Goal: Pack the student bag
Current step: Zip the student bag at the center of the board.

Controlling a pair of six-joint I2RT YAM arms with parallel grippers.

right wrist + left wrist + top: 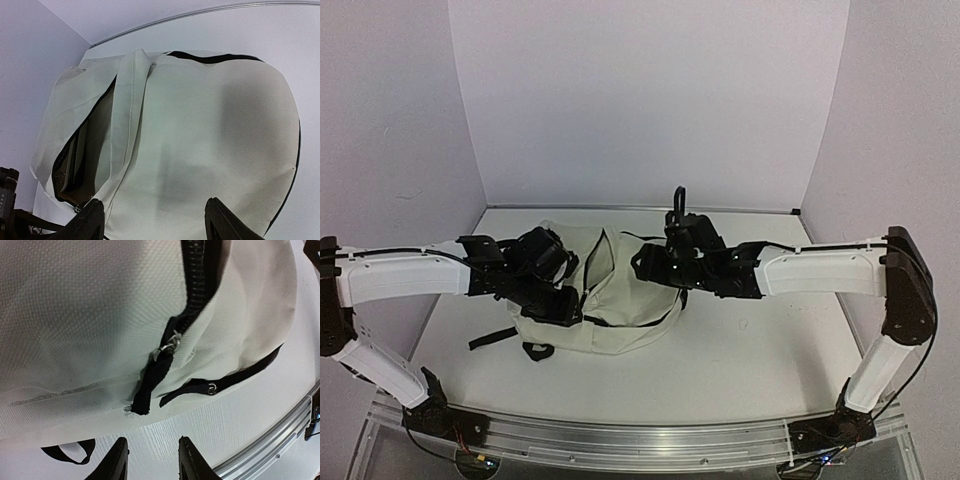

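Note:
The student bag [620, 310], cream fabric with black zippers, lies flat in the middle of the table between both arms. In the left wrist view the bag [75, 315] fills the frame, and its black zipper pull tab [150, 385] hangs just beyond my left gripper [152, 457]. That gripper is open with nothing between its fingers, above the table near a strap loop. My right gripper [157, 220] stands wide open over the bag's front panel [210, 130], holding nothing. The main opening [75, 160] gapes at the left, dark inside. In the top view the left gripper [558, 300] and right gripper [655, 265] hover at the bag's two sides.
A black zipper [235, 377] with a metal ring runs along the bag's side facing the aluminium rail [280, 440] at the table's near edge. A strap loop [495, 337] lies left of the bag. White walls [650, 100] close in the back and sides.

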